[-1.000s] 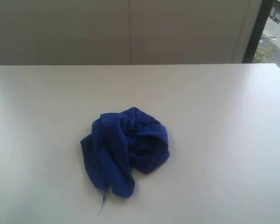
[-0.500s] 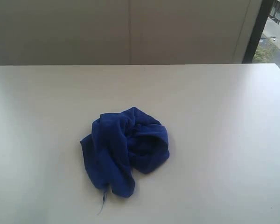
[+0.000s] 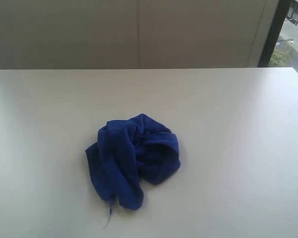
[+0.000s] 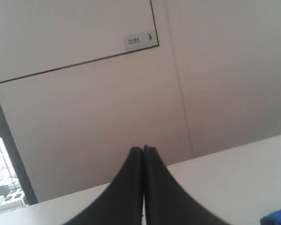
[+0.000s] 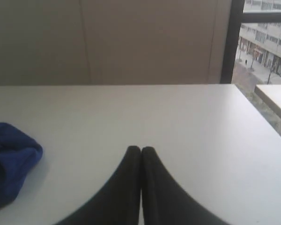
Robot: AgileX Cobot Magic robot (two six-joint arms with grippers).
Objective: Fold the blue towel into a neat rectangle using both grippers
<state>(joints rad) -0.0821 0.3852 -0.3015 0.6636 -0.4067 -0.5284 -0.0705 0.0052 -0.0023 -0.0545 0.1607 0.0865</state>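
The blue towel (image 3: 134, 158) lies crumpled in a heap near the middle of the white table (image 3: 228, 129), a thin thread trailing from its near corner. Neither arm shows in the exterior view. In the left wrist view my left gripper (image 4: 143, 149) is shut with nothing in it, raised above the table, and only a scrap of the blue towel (image 4: 277, 217) shows at the frame's edge. In the right wrist view my right gripper (image 5: 141, 149) is shut and empty, apart from the blue towel (image 5: 11, 161) lying off to one side.
A plain wall (image 3: 139, 34) stands behind the table's far edge. A dark window frame (image 3: 273, 32) rises at the back right, with a street outside. The table's right edge (image 5: 267, 126) shows in the right wrist view.
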